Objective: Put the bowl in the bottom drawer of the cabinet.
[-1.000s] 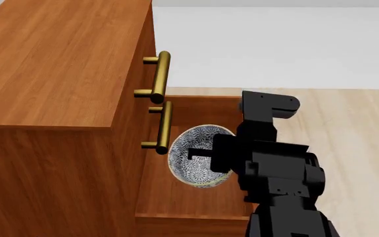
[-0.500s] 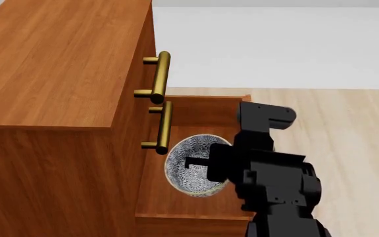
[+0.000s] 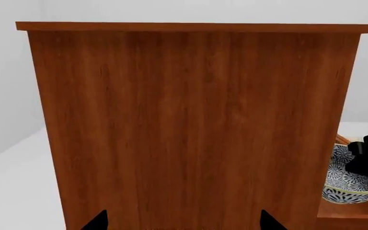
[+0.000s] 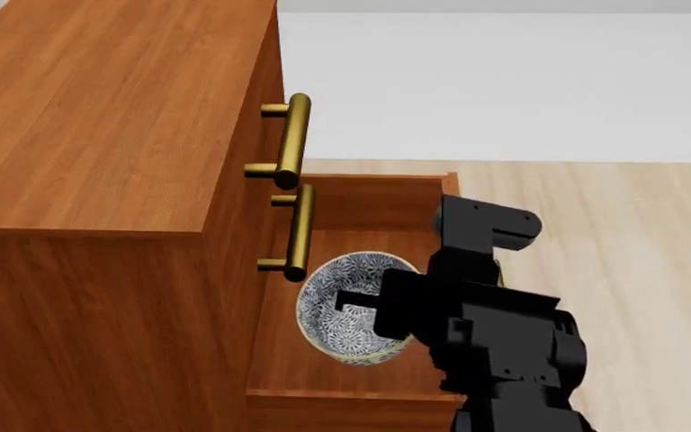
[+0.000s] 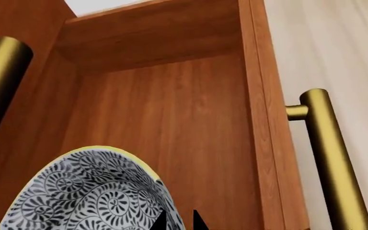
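The bowl (image 4: 348,310), white with a blue-grey floral pattern and a gold rim, hangs tilted over the inside of the open bottom drawer (image 4: 370,193) of the cabinet (image 4: 118,108). My right gripper (image 4: 363,304) is shut on its rim. In the right wrist view the two black fingertips (image 5: 161,221) pinch the rim of the bowl (image 5: 88,191) above the drawer floor (image 5: 190,120). My left gripper (image 3: 182,221) stands open, facing the cabinet's side panel (image 3: 190,120). The bowl (image 3: 349,184) shows past that panel's edge.
Two upper drawers are closed; their brass handles (image 4: 294,139) (image 4: 300,234) stick out just above the bowl. The bottom drawer's own brass handle (image 5: 327,158) runs along its front. Light wooden floor (image 4: 633,270) lies to the right of the drawer.
The right gripper and the bowl have sunk lower in the head view, deeper toward the drawer's inside and slightly left. The drawer stays open.
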Controlling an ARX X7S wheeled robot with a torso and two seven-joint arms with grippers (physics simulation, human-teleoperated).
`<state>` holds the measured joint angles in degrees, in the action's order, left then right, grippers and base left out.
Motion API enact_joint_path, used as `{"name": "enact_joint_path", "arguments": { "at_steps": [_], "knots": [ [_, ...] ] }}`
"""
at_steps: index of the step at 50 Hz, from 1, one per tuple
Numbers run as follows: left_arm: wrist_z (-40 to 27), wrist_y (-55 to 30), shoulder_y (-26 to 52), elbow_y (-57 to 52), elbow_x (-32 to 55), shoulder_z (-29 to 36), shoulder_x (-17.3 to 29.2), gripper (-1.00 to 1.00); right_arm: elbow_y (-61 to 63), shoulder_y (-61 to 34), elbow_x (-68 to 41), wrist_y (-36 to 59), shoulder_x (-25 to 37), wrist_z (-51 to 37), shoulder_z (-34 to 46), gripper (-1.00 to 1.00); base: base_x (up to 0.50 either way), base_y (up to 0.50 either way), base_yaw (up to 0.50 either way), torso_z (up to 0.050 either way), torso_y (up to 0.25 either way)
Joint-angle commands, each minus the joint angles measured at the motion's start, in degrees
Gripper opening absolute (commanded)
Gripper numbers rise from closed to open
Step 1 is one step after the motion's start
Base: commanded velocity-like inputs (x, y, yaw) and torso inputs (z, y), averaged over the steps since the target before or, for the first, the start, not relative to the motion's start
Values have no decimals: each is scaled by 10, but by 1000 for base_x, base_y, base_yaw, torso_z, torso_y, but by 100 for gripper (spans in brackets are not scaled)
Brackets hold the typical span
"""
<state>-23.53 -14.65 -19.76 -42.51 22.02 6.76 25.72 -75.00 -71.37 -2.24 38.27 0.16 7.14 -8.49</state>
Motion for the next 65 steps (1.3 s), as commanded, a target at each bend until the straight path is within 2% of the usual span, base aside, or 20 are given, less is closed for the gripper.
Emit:
{"name": "enact_joint_path", "arguments": {
  "at_steps": [1,23,24,43,65],
  "knots": [
    [-2,0,1,0,2,1,2,100,0,-1,2,1,0,5,-32,-100,0,0,0,0,0],
    [-5,2,4,4,5,1,5,100,0,6,-9,2,-1,6,-23,-100,0,0,0,0,0],
    [-4,2,5,6,6,0,4,100,0,7,-9,2,-1,5,-24,100,0,0,0,0,0],
    [-7,8,0,6,6,1,7,100,0,2,-19,-4,-1,9,-4,100,2,-1,0,0,0],
    [-11,7,1,4,3,8,9,100,0,-30,11,-9,1,8,-15,100,0,-1,-1,0,0]
  ]
}}
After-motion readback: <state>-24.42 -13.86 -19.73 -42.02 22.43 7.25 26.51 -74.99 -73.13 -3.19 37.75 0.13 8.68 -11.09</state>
